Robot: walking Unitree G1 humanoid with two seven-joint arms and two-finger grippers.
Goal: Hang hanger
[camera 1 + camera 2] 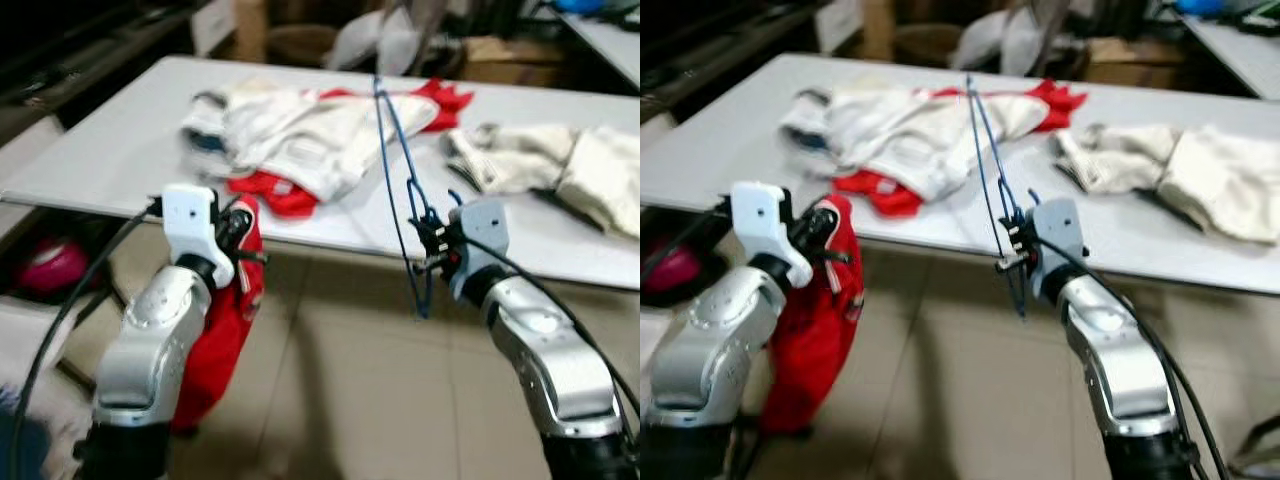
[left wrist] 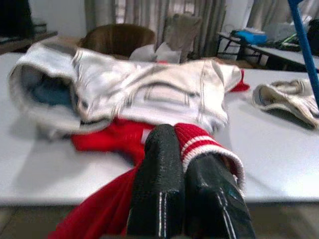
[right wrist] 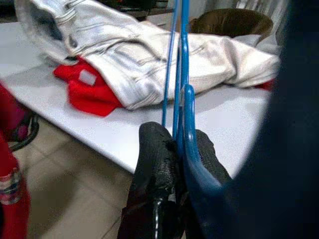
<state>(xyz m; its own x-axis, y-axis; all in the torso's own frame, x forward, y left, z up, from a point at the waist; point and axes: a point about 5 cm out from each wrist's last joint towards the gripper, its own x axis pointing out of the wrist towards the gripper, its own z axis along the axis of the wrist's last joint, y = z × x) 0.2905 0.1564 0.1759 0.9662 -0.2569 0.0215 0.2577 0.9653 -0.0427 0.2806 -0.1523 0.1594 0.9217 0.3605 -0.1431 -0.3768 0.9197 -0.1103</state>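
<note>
Right gripper [image 1: 428,243] clamped on thin blue wire hanger [image 1: 398,160]; left gripper [image 1: 243,226] pinching red knit garment [image 1: 225,330] at white table's [image 1: 90,150] near edge.

It looks like a workroom or storeroom. A big white table [image 1: 120,150] has piles of clothes [image 1: 310,135] on it. Cardboard boxes [image 1: 505,58], a brown chair [image 2: 117,39], curtains [image 2: 149,15] and more tables [image 2: 279,52] stand behind.

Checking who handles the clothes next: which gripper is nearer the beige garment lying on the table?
Right. The right gripper, shut on the blue hanger, sits just before the beige garment; the left gripper, shut on red cloth, is farther off.
</note>
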